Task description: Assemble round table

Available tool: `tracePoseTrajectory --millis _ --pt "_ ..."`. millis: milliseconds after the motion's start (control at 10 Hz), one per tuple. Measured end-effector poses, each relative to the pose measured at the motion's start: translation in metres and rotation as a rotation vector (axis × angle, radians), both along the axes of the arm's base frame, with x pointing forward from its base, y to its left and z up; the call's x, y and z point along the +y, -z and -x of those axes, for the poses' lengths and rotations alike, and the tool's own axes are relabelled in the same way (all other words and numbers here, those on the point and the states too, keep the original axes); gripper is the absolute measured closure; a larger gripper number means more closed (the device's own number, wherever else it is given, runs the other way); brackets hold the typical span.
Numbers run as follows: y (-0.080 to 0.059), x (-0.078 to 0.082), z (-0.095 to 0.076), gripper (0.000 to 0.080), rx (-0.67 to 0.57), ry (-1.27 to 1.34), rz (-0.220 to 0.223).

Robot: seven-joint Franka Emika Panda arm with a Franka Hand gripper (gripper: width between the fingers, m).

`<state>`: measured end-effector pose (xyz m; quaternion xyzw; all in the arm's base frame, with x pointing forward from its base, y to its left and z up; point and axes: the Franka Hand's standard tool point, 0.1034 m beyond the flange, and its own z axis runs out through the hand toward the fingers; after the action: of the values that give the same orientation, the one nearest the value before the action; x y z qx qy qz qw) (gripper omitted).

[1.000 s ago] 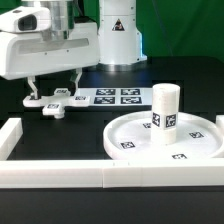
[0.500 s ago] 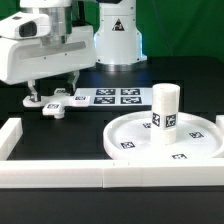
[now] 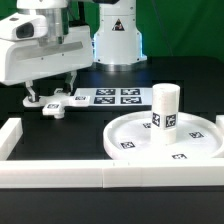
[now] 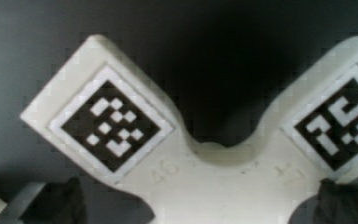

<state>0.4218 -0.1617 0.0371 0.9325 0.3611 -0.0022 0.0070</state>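
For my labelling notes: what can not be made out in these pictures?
- Exterior view: the white plastic cross-shaped piece is small, under the gripper; contact cannot be told.
- Exterior view: the thick white cylinder hides the centre of the large white rimmed disc.
- Wrist view: picture edges cut off that piece's other arms.

Two tagged arms of the cross-shaped piece (image 4: 208, 172)

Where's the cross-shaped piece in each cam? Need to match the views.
Exterior view: the cross-shaped piece lies flat on the black table at the exterior view's left, beside the marker board and under the open gripper.
Wrist view: it fills most of the picture, two tagged arms spread in a V.
Shared landmark: the fingers, one on each side of the piece.
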Motion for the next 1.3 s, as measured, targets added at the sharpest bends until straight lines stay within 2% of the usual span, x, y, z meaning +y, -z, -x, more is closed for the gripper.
tracePoseTrajectory --millis 400,1300 --pt "-0.001 0.011 -0.004 0.015 -0.009 -0.007 0.003" --pt "0.009 0.01 0.002 0.015 0.012 -0.005 0.0"
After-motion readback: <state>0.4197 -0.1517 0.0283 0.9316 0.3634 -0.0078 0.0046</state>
